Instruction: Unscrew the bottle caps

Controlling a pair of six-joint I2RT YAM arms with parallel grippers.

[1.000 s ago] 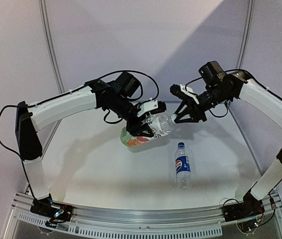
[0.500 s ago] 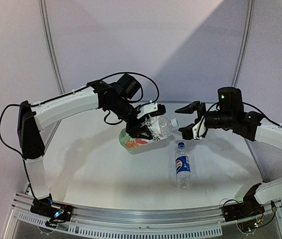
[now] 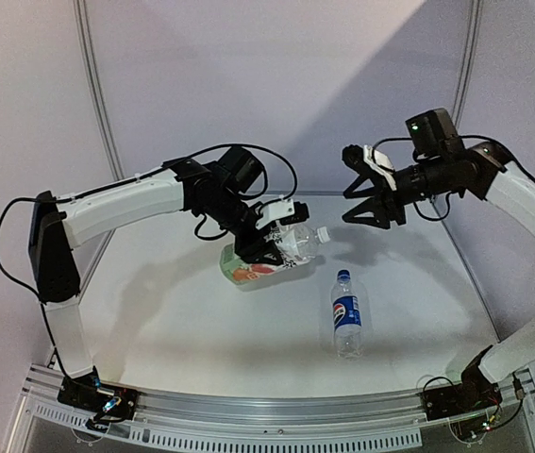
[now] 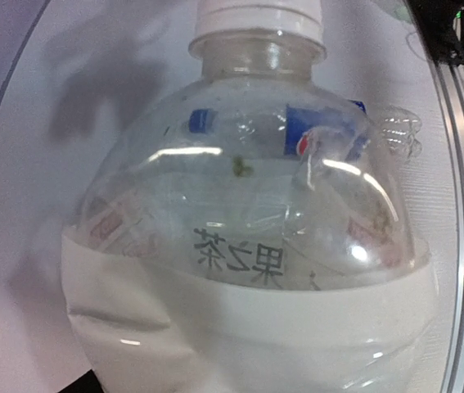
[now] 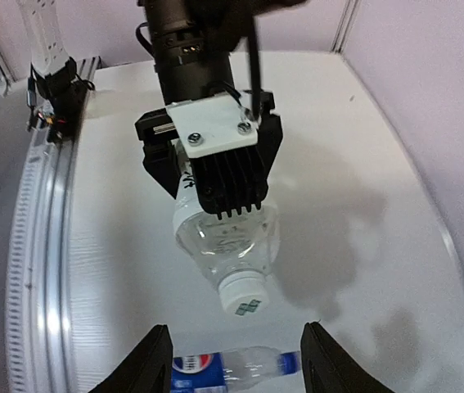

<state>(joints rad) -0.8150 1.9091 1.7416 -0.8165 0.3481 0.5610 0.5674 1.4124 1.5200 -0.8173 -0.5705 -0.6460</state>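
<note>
left end effector (image 3: 272,236) still clamped on the wide bottle (image 3: 297,243), held up off the worktop (image 3: 182,321) and tilted, neck pointing right; grip and pose barely different from a second ago, bottle a touch lower; white cap (image 3: 323,233) still seated on the neck, and from the right wrist view I can't tell whether there is a gap under it, so can't say how far it's backed off; Pepsi bottle (image 3: 345,316) lies on the worktop near of all this, blue cap (image 3: 342,275) at its far end, untouched; right end effector (image 3: 352,187) is the change: a second ago it was pinched on the white cap, then it let go and pulled back right, now it sits up and right of the cap with jaws spread, well apart from it and holding nothing; reads to me as a wrist reset between twist strokes, not a finished removal; likely next is to come back in on the white cap for another turn; neither cap is off yet.
</note>
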